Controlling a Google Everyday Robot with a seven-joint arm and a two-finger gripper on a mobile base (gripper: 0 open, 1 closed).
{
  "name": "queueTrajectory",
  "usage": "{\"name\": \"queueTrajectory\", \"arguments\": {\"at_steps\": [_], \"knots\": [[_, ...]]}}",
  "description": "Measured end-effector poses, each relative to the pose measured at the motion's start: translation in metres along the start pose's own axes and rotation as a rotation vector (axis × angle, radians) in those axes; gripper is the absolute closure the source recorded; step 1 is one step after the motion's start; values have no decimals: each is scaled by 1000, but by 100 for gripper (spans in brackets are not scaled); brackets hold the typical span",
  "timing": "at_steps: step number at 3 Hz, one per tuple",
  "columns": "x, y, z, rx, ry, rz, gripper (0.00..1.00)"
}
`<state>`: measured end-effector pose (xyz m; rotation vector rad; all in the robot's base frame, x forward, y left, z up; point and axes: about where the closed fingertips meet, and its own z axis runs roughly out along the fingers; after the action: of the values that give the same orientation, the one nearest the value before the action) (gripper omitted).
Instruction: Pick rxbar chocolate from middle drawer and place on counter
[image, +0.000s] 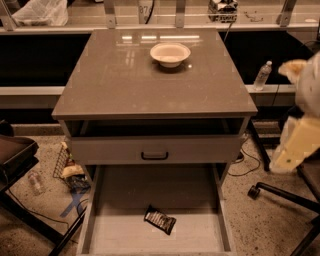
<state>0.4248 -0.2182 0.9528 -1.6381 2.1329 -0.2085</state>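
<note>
The drawer (150, 192) is standing pulled out toward the camera, below a grey front (200, 149) that is carrying a small black handle (154, 156). A dark gap is showing between this front and the counter (150, 87).

The bar (160, 219) is lying flat on the drawer base, near the middle of its width and toward the near end. It is sitting at an angle to the drawer walls and is touching neither side wall. Its black wrapper is showing pale lettering.

The counter is carrying a white bowl (170, 53), which is standing upright toward the far edge, slightly right of centre.

The hand (296, 145) is hanging at the right edge of the view, beside the cabinet and roughly level with the grey front. It is well apart from the bar and from the bowl. It is appearing as a pale, blurred shape, so whether it is wide or narrow cannot be told.

A clear bottle (262, 76) is standing on the ledge to the right of the cabinet. A wire basket (67, 167) with wrapped items is resting on the floor to the left, just beside the drawer. A chair caster (254, 191) is sitting on the floor to the right.
</note>
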Motion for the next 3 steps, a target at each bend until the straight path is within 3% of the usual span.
{"name": "queueTrajectory", "arguments": {"at_steps": [1,2,3], "knots": [[44,52,82,-59,-162,58,0],[53,63,137,-30,-308,106,0],[52,45,141,49,-344,82,0]]}}
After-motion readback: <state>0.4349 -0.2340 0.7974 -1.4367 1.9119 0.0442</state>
